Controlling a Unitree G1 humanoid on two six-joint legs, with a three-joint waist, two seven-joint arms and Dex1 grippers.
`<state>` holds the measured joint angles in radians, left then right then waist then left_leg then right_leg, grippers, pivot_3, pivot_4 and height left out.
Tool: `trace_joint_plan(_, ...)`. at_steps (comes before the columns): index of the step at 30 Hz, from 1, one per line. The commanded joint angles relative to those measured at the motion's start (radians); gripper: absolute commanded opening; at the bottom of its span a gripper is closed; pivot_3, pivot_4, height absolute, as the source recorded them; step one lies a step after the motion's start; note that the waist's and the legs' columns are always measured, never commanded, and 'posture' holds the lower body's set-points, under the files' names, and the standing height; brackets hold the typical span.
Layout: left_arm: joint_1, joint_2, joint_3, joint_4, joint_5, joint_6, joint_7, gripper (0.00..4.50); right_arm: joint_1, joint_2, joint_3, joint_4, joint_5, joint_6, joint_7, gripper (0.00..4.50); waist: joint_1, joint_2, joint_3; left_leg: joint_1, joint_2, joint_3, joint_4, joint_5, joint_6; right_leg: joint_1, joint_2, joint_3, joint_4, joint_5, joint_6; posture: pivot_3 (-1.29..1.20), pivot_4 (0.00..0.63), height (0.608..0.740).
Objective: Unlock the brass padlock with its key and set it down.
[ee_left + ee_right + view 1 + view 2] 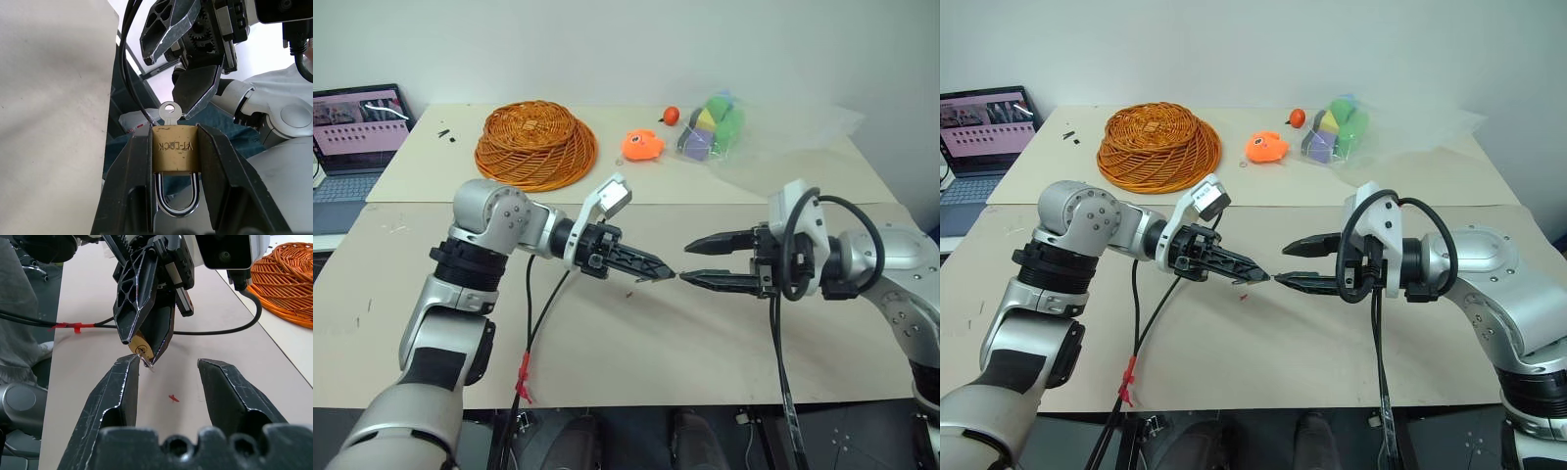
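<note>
My left gripper is shut on the brass padlock, clamping its body between both fingers. The silvery shackle points back toward the wrist. A small silver key sticks out of the padlock's end. My right gripper faces it from the right, open, over the middle of the table. The key lies just ahead of the gap between its fingers, close to one fingertip. In the head views the two grippers meet tip to tip, left gripper and right gripper.
An upturned orange wicker basket, an orange toy, a small red ball and a clear bag of coloured blocks sit at the back. A laptop stands far left. A black cable with red tape hangs below the left arm.
</note>
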<state>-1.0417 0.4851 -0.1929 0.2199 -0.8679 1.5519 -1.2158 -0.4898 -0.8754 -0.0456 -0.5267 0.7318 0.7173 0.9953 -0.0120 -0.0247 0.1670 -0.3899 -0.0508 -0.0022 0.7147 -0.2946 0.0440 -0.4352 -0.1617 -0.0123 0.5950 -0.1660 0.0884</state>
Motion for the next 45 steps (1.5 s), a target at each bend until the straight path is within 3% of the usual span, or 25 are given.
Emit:
trace_joint_plan(1, -0.033, 0.002, 0.023, -0.013, -0.026, -0.004, -0.011, 0.86, -0.002, 0.008, -0.005, -0.037, 0.022, 0.003, -0.008, 1.34, 0.0, 0.0, 0.0, 0.0, 0.0, 0.0, 0.0, 0.0, 0.0, 0.0, 0.0, 0.0, 0.0, 0.0, 0.0, 0.0, 0.15, 0.739)
trace_joint_plan(3, -0.036, 0.004, 0.022, -0.011, -0.025, -0.004, -0.013, 0.86, 0.0, 0.012, -0.003, -0.041, 0.022, 0.005, -0.011, 0.52, 0.0, 0.0, 0.0, 0.0, 0.0, 0.0, 0.0, 0.0, 0.0, 0.0, 0.0, 0.0, 0.0, 0.0, 0.0, 0.0, 0.15, 0.739)
trace_joint_plan(5, -0.037, 0.007, 0.02, -0.01, -0.024, -0.006, -0.015, 0.86, 0.002, 0.014, 0.0, -0.045, 0.023, 0.004, -0.016, 0.03, 0.0, 0.0, 0.0, 0.0, 0.0, 0.0, 0.0, 0.0, 0.0, 0.0, 0.0, 0.0, 0.0, 0.0, 0.0, 0.0, 0.15, 0.739)
trace_joint_plan(17, -0.036, 0.034, -0.028, -0.048, 0.004, -0.065, -0.041, 0.86, 0.0, 0.007, 0.002, -0.041, 0.022, 0.009, -0.024, 0.03, 0.0, 0.0, 0.0, 0.0, 0.0, 0.0, 0.0, 0.0, 0.0, 0.0, 0.0, 0.0, 0.0, 0.0, 0.0, 0.0, 0.15, 0.739)
trace_joint_plan(25, -0.025, 0.138, -0.225, -0.289, 0.174, -0.374, -0.12, 0.86, -0.021, -0.022, 0.031, -0.01, 0.016, 0.035, 0.011, 0.03, 0.002, 0.0, 0.0, -0.001, 0.0, 0.0, 0.0, 0.0, 0.0, -0.001, 0.0, 0.0, 0.0, 0.0, 0.0, 0.0, 0.15, 0.739)
trace_joint_plan(35, -0.017, 0.143, -0.285, -0.299, 0.391, -0.664, -0.088, 0.86, -0.027, -0.033, 0.04, -0.001, 0.014, 0.058, 0.021, 0.03, 0.005, 0.0, 0.0, -0.001, 0.0, 0.0, 0.0, 0.0, 0.001, 0.0, 0.0, 0.0, -0.001, 0.0, 0.0, 0.0, 0.15, 0.739)
trace_joint_plan(45, -0.037, 0.067, -0.259, -0.26, 0.553, -0.908, -0.012, 0.86, -0.028, -0.039, 0.043, 0.005, 0.001, 0.061, 0.022, 0.03, 0.012, 0.0, 0.0, -0.001, 0.0, 0.001, 0.0, -0.001, 0.002, -0.001, 0.0, 0.0, -0.001, 0.0, 0.0, 0.0, 0.15, 0.739)
